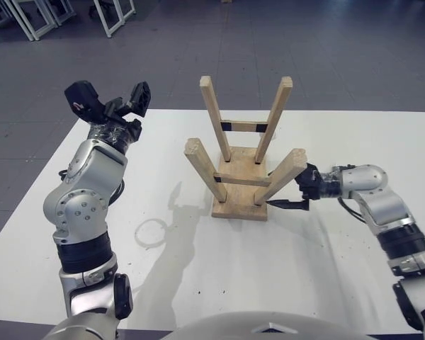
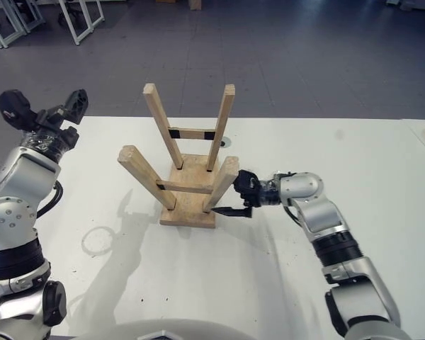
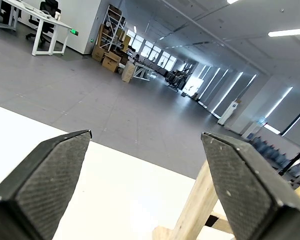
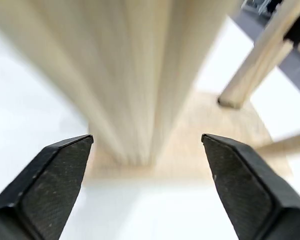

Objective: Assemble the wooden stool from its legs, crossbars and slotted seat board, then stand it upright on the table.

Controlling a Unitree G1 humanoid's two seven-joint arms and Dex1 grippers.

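White worktop (image 1: 326, 262) bears the upturned wooden stool (image 1: 239, 180) on its seat board (image 1: 234, 211), rigid and probably light, best taken low on a leg (image 1: 285, 176), which the wide-open right gripper (image 1: 290, 189) straddles, while the left gripper (image 1: 112, 99) gapes empty, well aside.

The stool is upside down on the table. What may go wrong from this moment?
1. The right tool is open around only the near right leg; a pull there may tilt the stool or loosen that leg from the seat board.
2. The left tool is raised away from the stool, so nothing steadies the other side during turning.
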